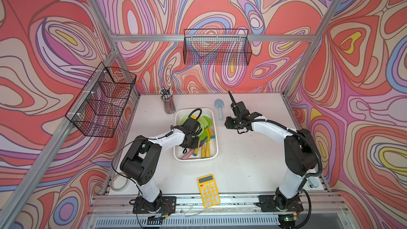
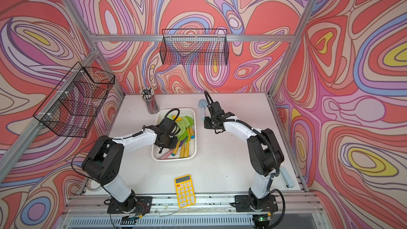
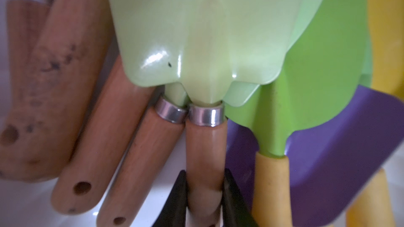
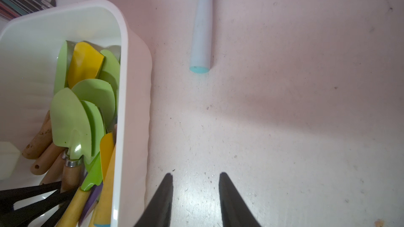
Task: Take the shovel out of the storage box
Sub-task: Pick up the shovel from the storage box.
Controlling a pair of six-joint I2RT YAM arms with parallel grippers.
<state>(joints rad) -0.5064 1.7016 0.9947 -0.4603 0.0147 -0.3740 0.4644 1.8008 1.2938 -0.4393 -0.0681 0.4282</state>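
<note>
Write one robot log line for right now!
left claw: closed on pale green shovel by its wooden handle, inside storage box | right claw: open, empty, over table | shovel not out yet

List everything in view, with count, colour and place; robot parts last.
storage box: 1, white, centre
shovels: several, green, yellow, purple blades, inside box
blue shovel: 1, pale blue, on table beside box
pencil cup: 1, clear, behind box
calculator: 1, yellow, near table edge
wire baskets: 2, black, hung left and back
tape roll: 1, clear, near-left corner
left end effector: 1, black, shut on pale green shovel's wooden handle
right end effector: 1, black, open over bare table
</note>
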